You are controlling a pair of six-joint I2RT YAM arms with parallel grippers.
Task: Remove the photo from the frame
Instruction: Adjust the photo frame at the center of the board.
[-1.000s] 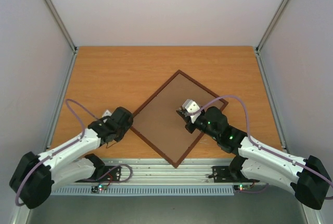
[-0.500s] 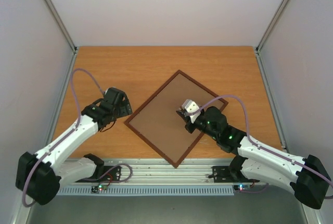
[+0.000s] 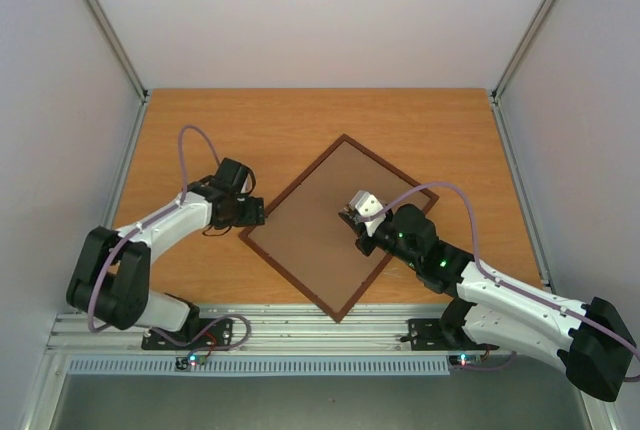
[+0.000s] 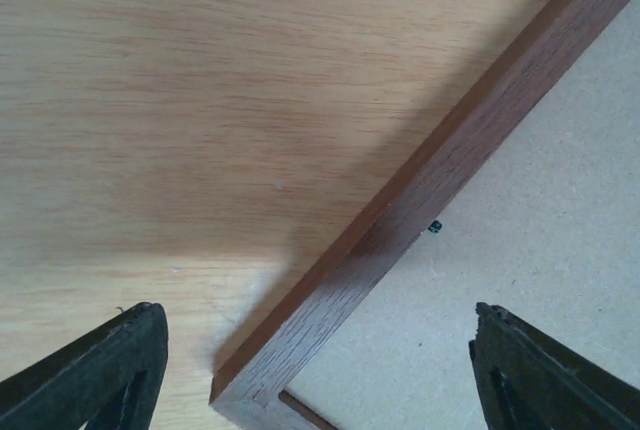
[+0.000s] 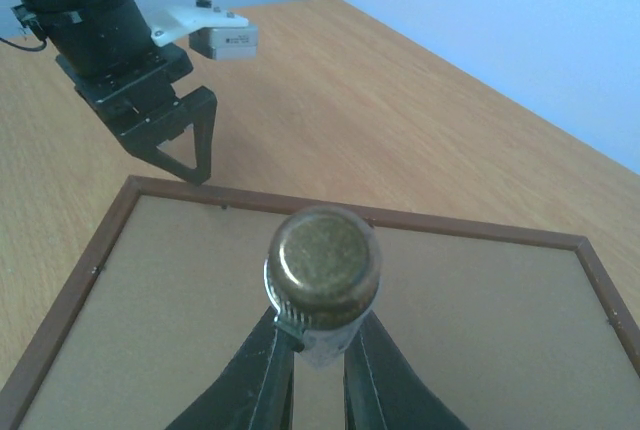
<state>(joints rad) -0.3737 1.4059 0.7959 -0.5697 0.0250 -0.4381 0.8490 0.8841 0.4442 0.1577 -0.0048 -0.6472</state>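
Frame (image 3: 310, 220) lies brown back up, set cornerwise on the table (image 3: 220, 130), near its middle. Left gripper (image 3: 252, 214) stands wide open, a finger on either side of the frame's left corner, and I can't see it touching anything. Right gripper (image 5: 318, 335) is pinched tight on a brass-capped peg (image 5: 323, 265), poised over the back panel. Since a second ago the left arm has turned at that corner and shifted a little toward the back of the table and its jaws have spread; the right hasn't budged. Count: one frame, one peg, two grippers.
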